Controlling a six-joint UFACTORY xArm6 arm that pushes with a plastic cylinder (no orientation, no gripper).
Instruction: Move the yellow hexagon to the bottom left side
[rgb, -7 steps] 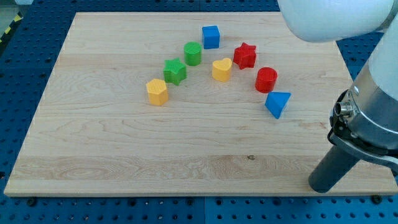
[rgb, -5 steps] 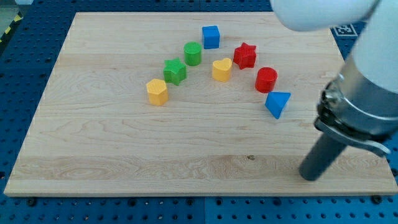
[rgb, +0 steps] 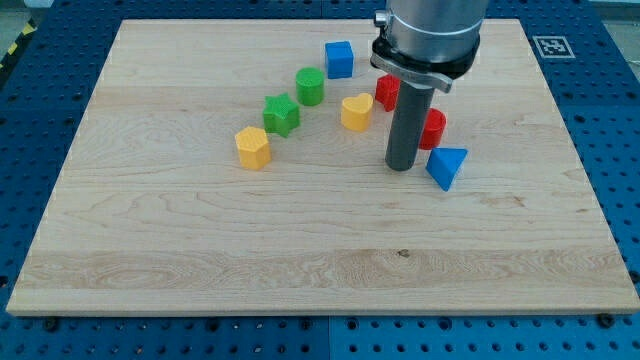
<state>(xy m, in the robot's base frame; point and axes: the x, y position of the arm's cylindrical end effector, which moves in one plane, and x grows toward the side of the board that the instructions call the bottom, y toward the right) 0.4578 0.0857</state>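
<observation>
Camera view, my tip beside blue triangle, rod hiding red blocks (partly), yellow hexagon clear.

- The rod is covering the three o'clock part of the red star, leaving its nine o'clock side showing beside the yellow heart.
- The rod is also hiding the nine o'clock part of the red cylinder.
- The top edge is cutting off the arm above its collar.
- The bottom edge is cropping the blue perforated table.
</observation>
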